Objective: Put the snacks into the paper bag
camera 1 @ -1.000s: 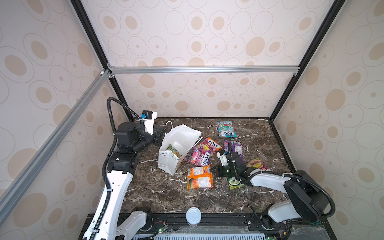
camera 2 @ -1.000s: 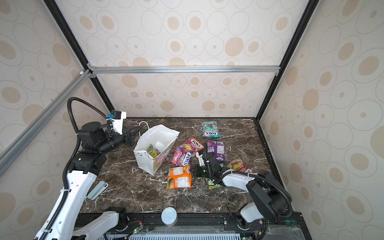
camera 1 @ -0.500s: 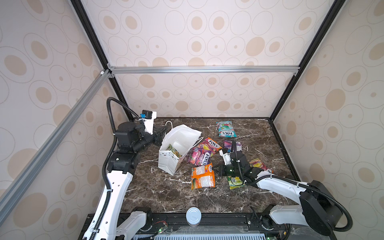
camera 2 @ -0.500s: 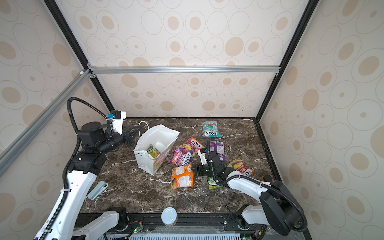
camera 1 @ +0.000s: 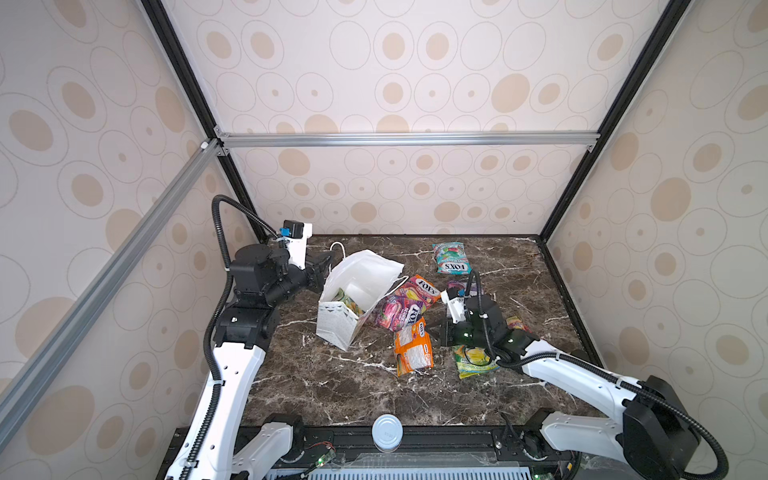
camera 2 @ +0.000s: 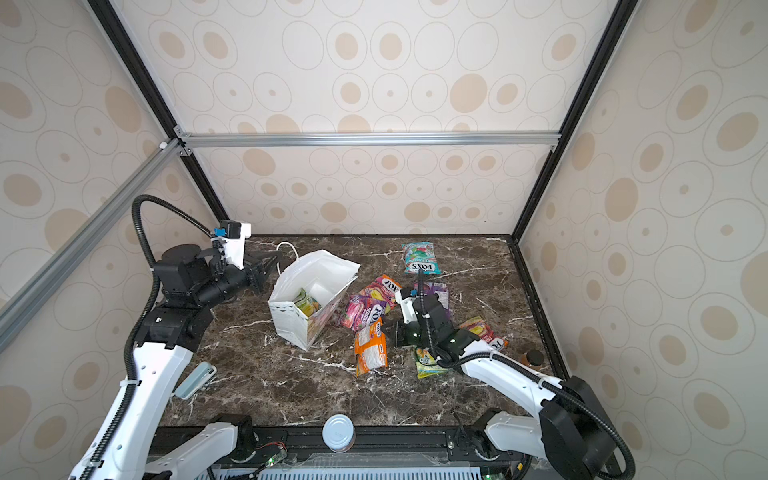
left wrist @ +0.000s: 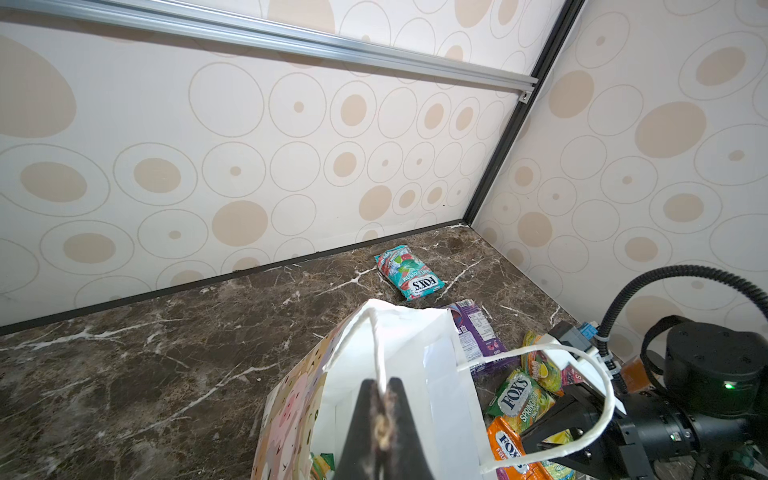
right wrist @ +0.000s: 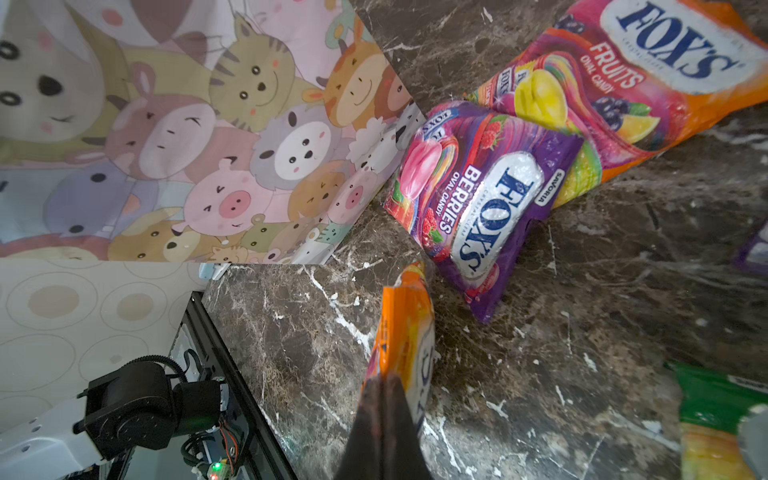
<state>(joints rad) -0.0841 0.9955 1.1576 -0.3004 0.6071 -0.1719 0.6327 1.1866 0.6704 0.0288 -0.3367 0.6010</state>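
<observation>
While one packet (camera 1: 347, 300) sits inside the paper bag (camera 1: 336, 328), the other snacks (camera 1: 399, 313) lie outside it on the table — early days. Left gripper (left wrist: 384, 384) pinches the bag's handle (left wrist: 376, 345); right gripper (right wrist: 384, 378) clamps the orange packet (camera 1: 413, 349) just beside it.

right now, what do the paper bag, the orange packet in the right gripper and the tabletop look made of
paper bag: thin paper, matte, it seems; creased walls hold sharp folds.
orange packet, pinched by the right gripper: glossy plastic film, probably; it crinkles and glints.
tabletop: dark brown marble look with white veins, smooth; real stone or a printed sheet, cannot tell.
</observation>
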